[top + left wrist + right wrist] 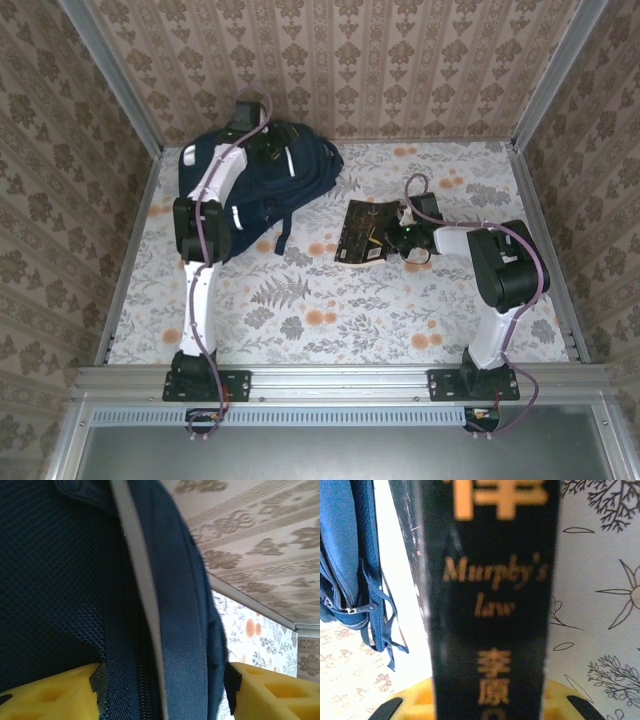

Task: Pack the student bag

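Gold lettering on the glossy black book [490, 605] reads "Murphy's law", with characters above and below it too blurred to read. The right pincer [487, 712] is pinched on this book, which sits to the right of the student bag [290, 175], apart from it. The bag, soft navy fabric with mesh panels and a pale stripe, slumps at the far left of the floral-patterned desk [330, 300], its long axis running roughly left to right. The left pincer [162, 695] stands spread, astride a padded, zipped fold of the bag.
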Controlling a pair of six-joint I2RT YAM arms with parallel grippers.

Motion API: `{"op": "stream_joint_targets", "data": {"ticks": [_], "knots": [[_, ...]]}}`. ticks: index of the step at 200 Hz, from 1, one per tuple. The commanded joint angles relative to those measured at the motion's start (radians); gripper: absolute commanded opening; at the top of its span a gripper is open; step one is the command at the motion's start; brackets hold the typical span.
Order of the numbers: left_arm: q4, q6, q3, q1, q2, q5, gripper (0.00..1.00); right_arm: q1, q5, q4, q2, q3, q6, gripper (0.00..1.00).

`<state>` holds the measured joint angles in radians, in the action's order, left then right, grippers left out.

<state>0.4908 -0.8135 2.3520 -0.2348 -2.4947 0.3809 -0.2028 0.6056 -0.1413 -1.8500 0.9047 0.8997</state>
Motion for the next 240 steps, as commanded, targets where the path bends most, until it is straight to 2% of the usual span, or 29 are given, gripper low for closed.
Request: {"op": "stream_joint_targets", "data": {"ticks": [1, 39, 73, 99, 121, 159, 193, 219, 240], "knots": [[-0.031, -0.067, 0.061, 0.0, -0.022, 0.042, 0.64, -0.002, -0.004, 0.038, 0.011, -0.018, -0.033, 0.0], [-0.055, -0.076, 0.148, -0.015, -0.088, 0.078, 0.55, -0.004, 0.011, -0.006, -0.021, -0.045, -0.019, 0.0], [-0.067, -0.1, 0.159, -0.007, -0.135, 0.102, 0.47, -0.004, 0.014, -0.015, -0.01, -0.059, -0.012, 0.0], [-0.074, -0.105, 0.181, -0.016, -0.169, 0.149, 0.24, 0.003, -0.036, 0.042, 0.056, -0.064, -0.034, 0.0], [0.005, -0.057, 0.209, -0.038, -0.169, 0.136, 0.0, 0.009, -0.179, 0.191, 0.194, -0.066, -0.093, 0.0], [0.157, 0.061, 0.193, -0.118, -0.081, 0.146, 0.0, 0.013, -0.456, 0.444, 0.5, -0.064, -0.171, 0.0], [0.125, 0.099, -0.042, -0.205, 0.144, 0.22, 0.0, 0.025, -0.647, 0.611, 0.707, -0.056, -0.203, 0.0], [0.102, 0.091, -0.205, -0.215, 0.344, 0.256, 0.0, 0.032, -0.642, 0.606, 0.871, -0.09, -0.231, 0.0], [0.06, 0.075, -0.339, -0.197, 0.511, 0.309, 0.0, 0.041, -0.532, 0.563, 0.961, -0.106, -0.236, 0.0]]}}
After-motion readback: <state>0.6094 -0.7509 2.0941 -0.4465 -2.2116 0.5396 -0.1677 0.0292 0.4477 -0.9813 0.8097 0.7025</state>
